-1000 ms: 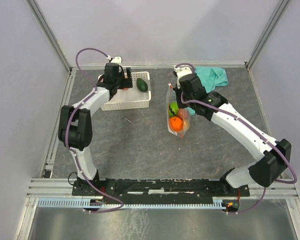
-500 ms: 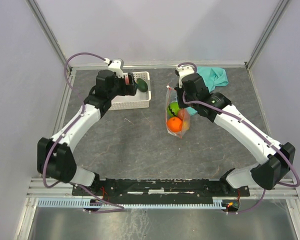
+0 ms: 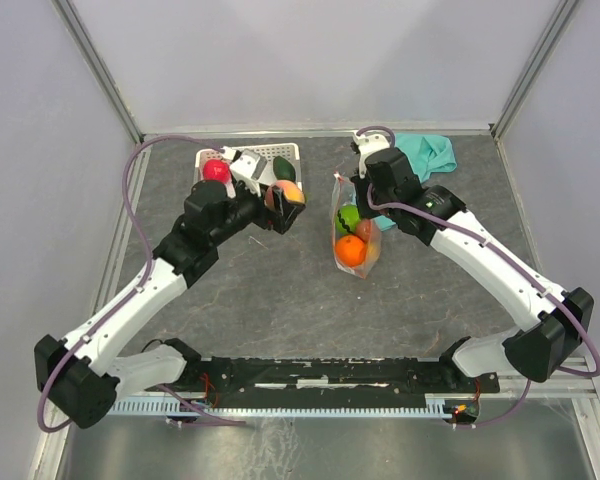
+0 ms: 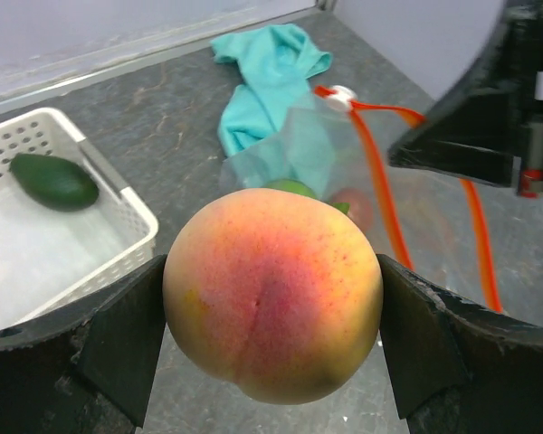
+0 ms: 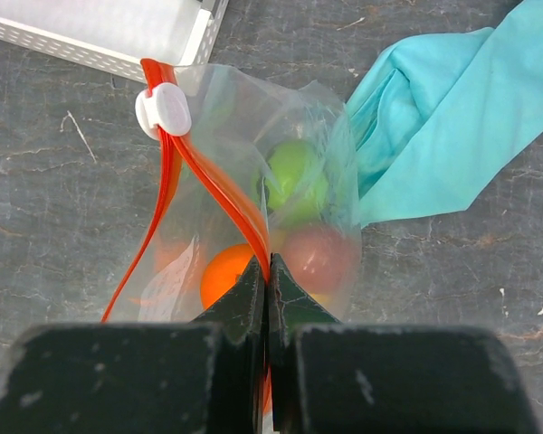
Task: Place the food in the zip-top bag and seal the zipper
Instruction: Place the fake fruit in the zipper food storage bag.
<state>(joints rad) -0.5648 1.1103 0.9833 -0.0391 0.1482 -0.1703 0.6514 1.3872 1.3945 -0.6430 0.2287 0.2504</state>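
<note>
left tool (image 3: 285, 197) is clamped around the peach (image 4: 271, 294) | right tool (image 5: 267, 280) is pinched tight on the zipper (image 5: 208, 181) | zip-top bag (image 5: 317, 117) is held up near the middle of the surface (image 3: 280, 300) | bag's open mouth is found to the peach's right, close by

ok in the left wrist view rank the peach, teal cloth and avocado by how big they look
1. peach, looks largest, but it is nearest the camera
2. teal cloth
3. avocado
</note>
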